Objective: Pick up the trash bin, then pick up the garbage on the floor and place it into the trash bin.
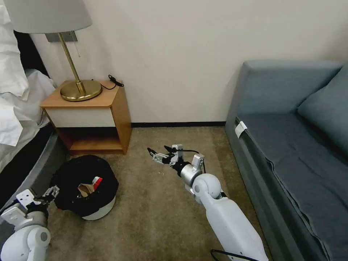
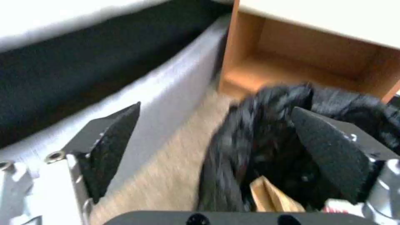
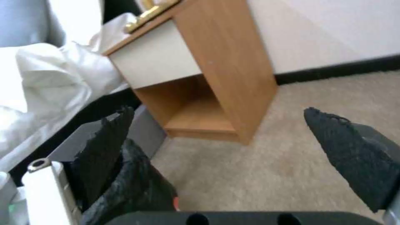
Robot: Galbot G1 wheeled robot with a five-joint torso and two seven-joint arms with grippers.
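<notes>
Trash bin: small round white bin (image 1: 87, 188) wrapped in crinkled black bag, on the carpet (image 1: 152, 210) at 7 o'clock of the head view, before the nightstand (image 1: 90, 112).
Contents: tan crumpled paper (image 1: 85, 189) and red-and-white wrapper (image 1: 96, 180) inside.
Left gripper: (image 1: 50, 193) at the bin's 9 o'clock rim, fingers (image 2: 112, 147) spread wide, one over the bag's edge, gripping nothing.
Right gripper: (image 1: 156, 154) above bare carpet at the bin's 2 o'clock, fingers (image 3: 354, 153) wide apart, empty.
</notes>
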